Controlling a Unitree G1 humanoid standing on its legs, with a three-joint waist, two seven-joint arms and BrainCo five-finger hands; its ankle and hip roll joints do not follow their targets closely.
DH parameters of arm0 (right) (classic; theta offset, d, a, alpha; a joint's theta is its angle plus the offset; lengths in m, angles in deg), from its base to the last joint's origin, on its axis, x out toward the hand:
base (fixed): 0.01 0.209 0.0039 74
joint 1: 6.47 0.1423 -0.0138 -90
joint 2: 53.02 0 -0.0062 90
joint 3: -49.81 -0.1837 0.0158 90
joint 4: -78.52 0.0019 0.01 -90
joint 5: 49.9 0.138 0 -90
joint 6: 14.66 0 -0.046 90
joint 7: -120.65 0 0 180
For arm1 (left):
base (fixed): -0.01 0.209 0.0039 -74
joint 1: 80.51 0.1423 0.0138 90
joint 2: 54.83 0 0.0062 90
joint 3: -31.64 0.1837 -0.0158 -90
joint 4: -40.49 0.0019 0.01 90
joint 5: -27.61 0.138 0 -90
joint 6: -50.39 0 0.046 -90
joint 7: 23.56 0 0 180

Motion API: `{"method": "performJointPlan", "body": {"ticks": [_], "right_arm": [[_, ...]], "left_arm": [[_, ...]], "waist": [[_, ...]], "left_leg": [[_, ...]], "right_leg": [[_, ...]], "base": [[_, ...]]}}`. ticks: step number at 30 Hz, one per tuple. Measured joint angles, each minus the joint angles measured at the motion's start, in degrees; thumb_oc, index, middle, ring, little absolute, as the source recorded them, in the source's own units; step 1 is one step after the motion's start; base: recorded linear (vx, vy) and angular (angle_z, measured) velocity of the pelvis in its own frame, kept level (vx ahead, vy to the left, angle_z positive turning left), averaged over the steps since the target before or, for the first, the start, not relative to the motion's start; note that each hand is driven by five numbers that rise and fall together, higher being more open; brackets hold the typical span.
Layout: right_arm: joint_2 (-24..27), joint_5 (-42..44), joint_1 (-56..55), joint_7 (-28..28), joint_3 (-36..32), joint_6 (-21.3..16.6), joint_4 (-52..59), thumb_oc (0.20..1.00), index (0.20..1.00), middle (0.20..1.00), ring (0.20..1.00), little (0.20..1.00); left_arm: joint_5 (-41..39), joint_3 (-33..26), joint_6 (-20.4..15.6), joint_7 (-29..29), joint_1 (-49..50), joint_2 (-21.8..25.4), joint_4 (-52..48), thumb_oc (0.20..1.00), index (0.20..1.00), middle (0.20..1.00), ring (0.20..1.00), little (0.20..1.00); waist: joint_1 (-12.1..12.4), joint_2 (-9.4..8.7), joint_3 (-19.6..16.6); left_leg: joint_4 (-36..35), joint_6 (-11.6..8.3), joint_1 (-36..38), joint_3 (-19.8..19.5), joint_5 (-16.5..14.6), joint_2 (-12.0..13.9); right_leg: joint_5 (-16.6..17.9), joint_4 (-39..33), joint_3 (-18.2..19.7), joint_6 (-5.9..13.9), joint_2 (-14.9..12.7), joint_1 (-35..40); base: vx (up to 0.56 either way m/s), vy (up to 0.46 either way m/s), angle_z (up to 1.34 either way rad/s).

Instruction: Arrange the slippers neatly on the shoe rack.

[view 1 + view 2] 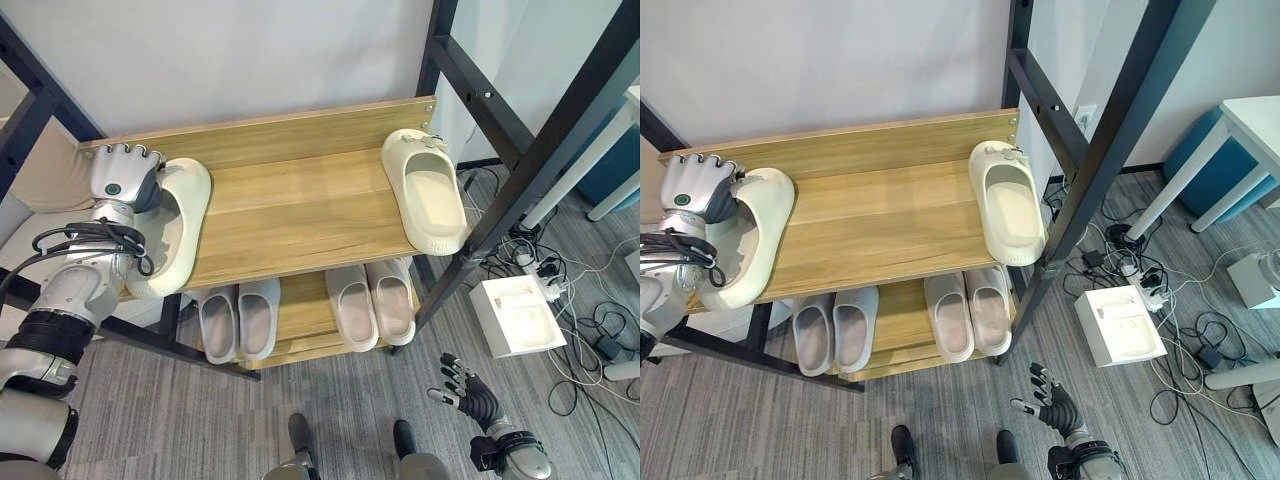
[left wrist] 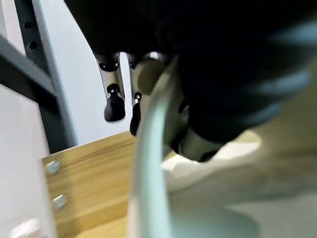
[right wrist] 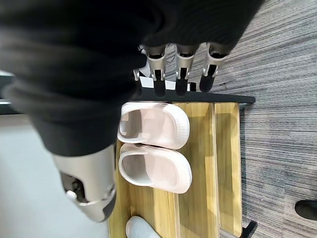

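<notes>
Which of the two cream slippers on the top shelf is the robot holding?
The cream slipper at the shelf's left end: the left hand grips its rim. The other cream slipper lies untouched at the right end.

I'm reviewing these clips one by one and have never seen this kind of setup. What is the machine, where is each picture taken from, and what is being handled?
This is a two-armed humanoid robot tidying slippers onto a wooden shoe rack. The two wide pictures come from a pair of cameras on its head, looking down. The two close pictures come from cameras on its wrists.

On the top shelf, the left hand is curled round the rim of a cream slipper at the shelf's left end; the left wrist picture shows that rim from very close. A second cream slipper lies alone at the right end.

On the lower shelf stand a grey pair and a pinkish pair, which the right wrist picture also shows.

The right hand hangs open above the floor, holding nothing. A white box and cables lie on the floor to the right.
</notes>
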Motion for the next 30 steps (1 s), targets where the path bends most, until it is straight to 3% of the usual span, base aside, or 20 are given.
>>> {"method": "performJointPlan", "body": {"ticks": [4,7,9,12,14,15,18,30], "right_arm": [[-0.11,0.0,0.24,0.19,0.28,-0.01,0.53,1.0,1.0,1.0,1.0,1.0],[-0.4,0.02,0.2,0.88,0.32,-0.06,1.67,1.0,1.0,1.0,1.0,1.0],[-0.54,0.07,1.22,1.35,0.3,-0.05,1.85,1.0,1.0,1.0,1.0,1.0],[0.49,0.12,0.48,1.52,0.11,-0.05,2.1,1.0,1.0,1.0,1.0,1.0],[0.54,0.12,0.49,1.58,-0.03,-0.06,2.1,1.0,1.0,1.0,1.0,1.0],[0.54,0.15,0.48,1.75,-0.19,-0.06,2.08,1.0,1.0,1.0,1.0,1.0],[0.53,0.61,1.66,2.7,-0.72,-0.19,-1.14,1.0,1.0,1.0,1.0,1.0],[0.53,2.31,1.51,2.47,-1.47,-0.12,-0.04,1.0,1.0,1.0,1.0,1.0]], "left_arm": [[0.05,3.87,-2.66,-1.23,-3.96,-4.89,-7.37,0.2,0.2,0.2,0.2,0.2],[0.0,11.6,-2.98,-1.26,-11.76,-10.96,-6.61,0.2,0.2,0.2,0.2,0.2],[-0.08,16.93,-3.19,-1.23,-17.64,-14.74,-1.81,0.2,0.2,0.2,0.2,0.2],[-2.29,16.99,-1.88,-1.62,-19.61,-14.04,3.16,0.2,0.2,0.2,0.2,0.2],[-2.42,17.42,-1.66,-1.34,-20.75,-14.36,6.65,0.2,0.2,0.2,0.2,0.2],[-2.44,17.41,-1.52,-1.22,-20.83,-14.21,6.97,1.0,1.0,1.0,1.0,1.0],[-2.48,17.37,-0.88,-1.34,-23.25,-17.96,14.3,1.0,1.0,1.0,1.0,1.0],[-4.52,17.57,-0.22,1.68,-23.43,-17.47,13.74,1.0,1.0,1.0,1.0,1.0]], "waist": [[-1.71,-0.19,0.02],[-3.82,-0.14,0.08],[-6.53,0.97,0.5],[-7.74,3.02,0.83],[-7.82,3.46,0.83],[-7.81,3.52,0.8],[-7.35,3.76,0.58],[-6.87,3.27,-0.36]], "left_leg": [[0.19,0.52,0.25,0.37,0.31,-0.27],[0.36,0.51,1.71,1.8,0.29,-0.15],[0.35,0.49,2.08,2.34,0.28,0.0],[0.34,0.34,2.85,3.5,0.17,0.47],[0.12,-0.6,3.01,4.29,-0.62,0.72],[0.02,-0.4,3.06,4.8,-0.52,0.7],[0.02,-0.29,3.19,4.66,-0.44,0.74],[0.05,0.26,3.05,2.25,0.23,0.76]], "right_leg": [[0.62,0.03,0.59,-0.33,-0.2,-0.14],[0.52,0.02,1.8,-0.2,-0.28,0.51],[0.55,0.04,2.45,-0.22,-0.21,0.5],[0.9,0.03,3.79,-0.36,0.09,0.4],[0.58,0.01,4.81,0.32,0.25,-0.08],[0.79,0.02,5.41,0.44,0.23,-0.34],[0.89,0.02,5.17,0.47,0.25,-0.02],[1.74,0.34,2.74,-0.48,0.9,1.65]], "base": [[-0.01,-0.034,-0.1],[-0.02,-0.061,-0.18],[-0.02,-0.056,-0.23],[-0.01,-0.05,-0.2],[0.0,-0.056,-0.25],[0.01,-0.071,-0.24],[0.01,-0.037,-0.01],[0.0,-0.009,0.09]]}}
